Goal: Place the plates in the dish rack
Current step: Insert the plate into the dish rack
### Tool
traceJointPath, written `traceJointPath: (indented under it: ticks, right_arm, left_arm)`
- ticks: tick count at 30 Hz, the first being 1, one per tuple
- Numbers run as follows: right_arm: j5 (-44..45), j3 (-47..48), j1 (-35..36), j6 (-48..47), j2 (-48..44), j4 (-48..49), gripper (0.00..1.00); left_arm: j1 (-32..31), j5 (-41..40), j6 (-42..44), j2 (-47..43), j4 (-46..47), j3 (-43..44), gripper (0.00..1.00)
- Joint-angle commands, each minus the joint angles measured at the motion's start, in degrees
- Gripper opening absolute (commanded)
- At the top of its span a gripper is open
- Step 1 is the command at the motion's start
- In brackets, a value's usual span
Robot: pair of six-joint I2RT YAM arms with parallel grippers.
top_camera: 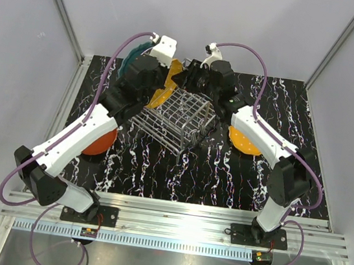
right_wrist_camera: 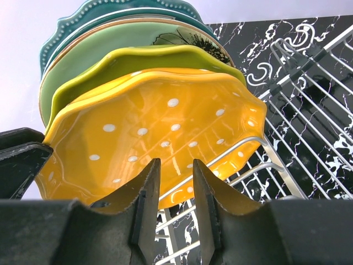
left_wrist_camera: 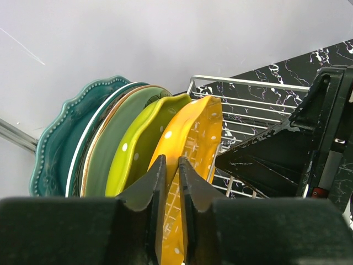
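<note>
Several plates stand on edge in a row at the far end of the dish rack (top_camera: 172, 115): teal (left_wrist_camera: 60, 138), mint green (left_wrist_camera: 110, 143), yellow-green (left_wrist_camera: 138, 149) and dotted orange (left_wrist_camera: 196, 132). My left gripper (left_wrist_camera: 171, 160) is shut on the rim of the dotted orange plate (top_camera: 171, 79), which leans against the rack's top wire (left_wrist_camera: 248, 105). My right gripper (right_wrist_camera: 175, 163) stands open just in front of that plate's face (right_wrist_camera: 160, 127), with the plate's lower rim and rack wire (right_wrist_camera: 309, 110) showing through its gap. Both grippers meet over the rack's far side, the left gripper (top_camera: 161, 71) facing the right gripper (top_camera: 194, 77).
A red-orange plate (top_camera: 101, 141) lies flat on the marbled table under my left arm. Another orange plate (top_camera: 244, 143) lies under my right forearm. Grey enclosure walls stand close behind the plates and on both sides.
</note>
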Motion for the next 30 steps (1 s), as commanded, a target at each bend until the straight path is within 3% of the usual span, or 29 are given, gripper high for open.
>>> traceJointPath:
  ticks: [1, 30]
  right_arm:
    - [-1.65, 1.96, -0.33, -0.61, -2.6, 0.59, 0.37]
    - [-5.78, 11.71, -0.33, 0.71, 0.22, -9.43, 0.41]
  left_arm:
    - [0.4, 0.14, -2.0, 0.77, -6.65, -0.89, 0.17]
    - [1.37, -3.29, 2.3, -6.87, -9.99, 8.52, 0.72]
